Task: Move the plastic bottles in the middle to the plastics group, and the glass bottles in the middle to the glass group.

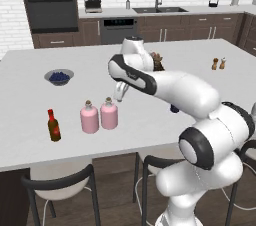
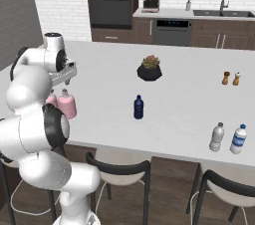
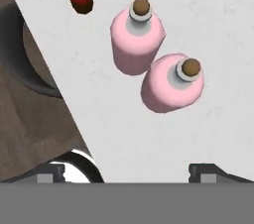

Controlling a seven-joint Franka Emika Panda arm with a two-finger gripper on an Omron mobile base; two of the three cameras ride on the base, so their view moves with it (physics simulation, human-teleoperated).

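On the white table [image 1: 30, 135] two pink corked flasks stand upright side by side, touching or nearly so: one pink flask [image 1: 89, 117] on the left in the left base view, the other pink flask [image 1: 109, 113] just at its 3 o'clock. The red-brown sauce bottle [image 1: 53, 126] stands near them, at 9 o'clock of the left flask. In the hand view the same pair shows from above, cork tops up, with the sauce bottle toward 11 o'clock.

The hand [image 1: 120, 93] hangs above the table just at 1 o'clock of the right-hand flask, open wide and empty; its two dark fingertips [image 3: 49, 172] stand far apart at the bottom of the hand view, clear of both flasks.

In the right base view the small dark blue bottle [image 2: 138, 107] stands alone mid-table, at 6 o'clock of a dark pot with a plant [image 2: 149, 68]. Well apart, toward 4 o'clock near the table's front edge, a clear-grey bottle [image 2: 216, 137] stands just beside a blue-labelled bottle [image 2: 238, 139]. A bowl of blue fruit [image 1: 59, 76] sits at 11 o'clock of the flasks, and two small shakers [image 1: 218, 63] stand far off at 2 o'clock
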